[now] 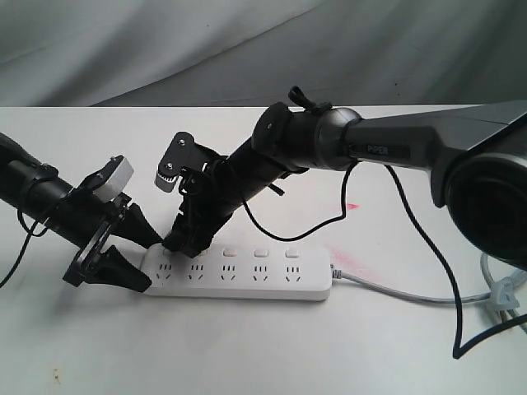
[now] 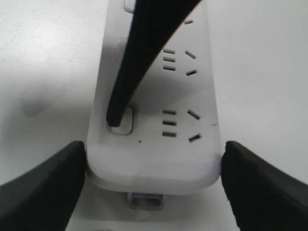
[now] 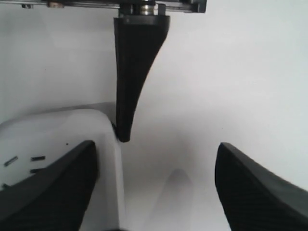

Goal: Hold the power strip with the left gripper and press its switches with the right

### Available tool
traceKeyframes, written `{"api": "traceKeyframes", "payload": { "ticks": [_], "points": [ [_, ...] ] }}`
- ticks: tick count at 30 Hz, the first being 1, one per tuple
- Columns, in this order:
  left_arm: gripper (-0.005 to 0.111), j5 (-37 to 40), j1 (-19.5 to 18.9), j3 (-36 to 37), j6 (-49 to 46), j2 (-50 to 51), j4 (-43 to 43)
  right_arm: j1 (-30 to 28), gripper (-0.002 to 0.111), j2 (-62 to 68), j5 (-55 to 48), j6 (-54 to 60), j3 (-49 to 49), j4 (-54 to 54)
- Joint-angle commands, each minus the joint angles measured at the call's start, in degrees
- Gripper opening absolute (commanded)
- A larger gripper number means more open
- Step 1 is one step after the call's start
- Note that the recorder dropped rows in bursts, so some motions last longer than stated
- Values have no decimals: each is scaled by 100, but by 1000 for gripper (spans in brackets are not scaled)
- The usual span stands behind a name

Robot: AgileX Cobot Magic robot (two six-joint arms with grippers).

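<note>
We've got a plain white table [image 1: 247, 354], grey backdrop [image 1: 165, 49] up top, left gripper [image 1: 146, 262] clamped on the strip [image 1: 272, 280], right gripper [image 3: 155, 154] spread wide.

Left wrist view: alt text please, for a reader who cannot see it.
The rounded end of a white power strip sits clamped between the two black fingers of the left gripper on a white table. One slim black finger of the right gripper reaches down its length, tip resting on the end switch.
</note>
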State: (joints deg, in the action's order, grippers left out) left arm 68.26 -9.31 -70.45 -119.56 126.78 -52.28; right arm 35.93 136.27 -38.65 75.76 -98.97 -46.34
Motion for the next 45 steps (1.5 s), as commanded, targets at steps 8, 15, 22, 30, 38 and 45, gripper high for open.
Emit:
{"api": "traceKeyframes", "payload": {
  "ticks": [8, 15, 22, 30, 38, 45],
  "points": [
    [44, -68, 17, -45, -39, -17, -23, 4, 64, -425, -275, 752, 122, -368],
    [44, -68, 17, -45, -39, -17, -23, -411, 64, -736, -987, 772, 136, -213],
    [44, -68, 17, -45, -39, -17, -23, -663, 64, -736, -1026, 949, 463, -459],
    [44, -68, 17, -45, -39, -17, -23, -387, 64, -721, -358, 1076, 656, -431],
    [44, -68, 17, -45, -39, -17, -23, -383, 64, -605, -248, 1052, 656, -448],
    [44, -68, 17, -45, -39, -17, -23, -383, 64, -433, -248, 992, 656, -440]
  ]
}}
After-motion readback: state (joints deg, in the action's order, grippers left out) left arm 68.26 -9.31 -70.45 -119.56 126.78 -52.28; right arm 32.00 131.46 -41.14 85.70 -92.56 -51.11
